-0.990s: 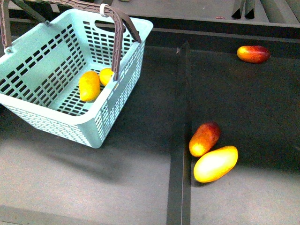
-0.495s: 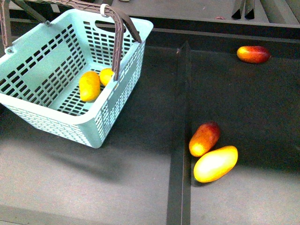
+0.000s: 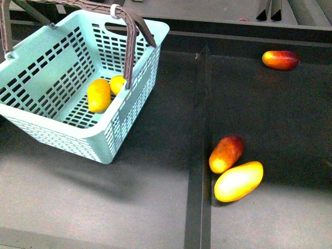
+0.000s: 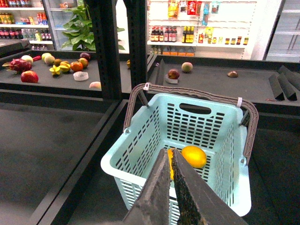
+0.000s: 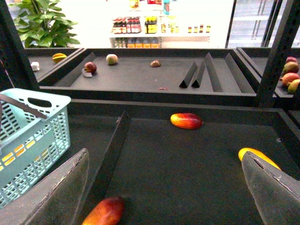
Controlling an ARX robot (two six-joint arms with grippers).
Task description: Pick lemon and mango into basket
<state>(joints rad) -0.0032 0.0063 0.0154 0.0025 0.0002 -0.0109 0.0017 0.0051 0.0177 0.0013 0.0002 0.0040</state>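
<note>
The turquoise basket [image 3: 136, 98] stands at the back left in the front view. Inside it lie the deep yellow-orange mango [image 3: 98, 95] and, just behind it, the small lemon [image 3: 118, 84]. Neither arm shows in the front view. In the left wrist view my left gripper [image 4: 171, 151] is shut and empty, held back in front of the basket [image 4: 140, 140]. The lemon [image 4: 194, 156] shows past its fingers, which hide most of the mango. In the right wrist view my right gripper [image 5: 165, 157] is wide open and empty over the right bay, with the basket [image 5: 42, 133] off to one side.
A raised divider [image 3: 199, 145] splits the dark shelf. In the right bay, a red-blushed mango [image 3: 226, 153] touches a pale yellow mango [image 3: 238, 181], and another red one [image 3: 280, 59] lies at the back. Shelf posts [image 4: 110, 47] stand behind the basket.
</note>
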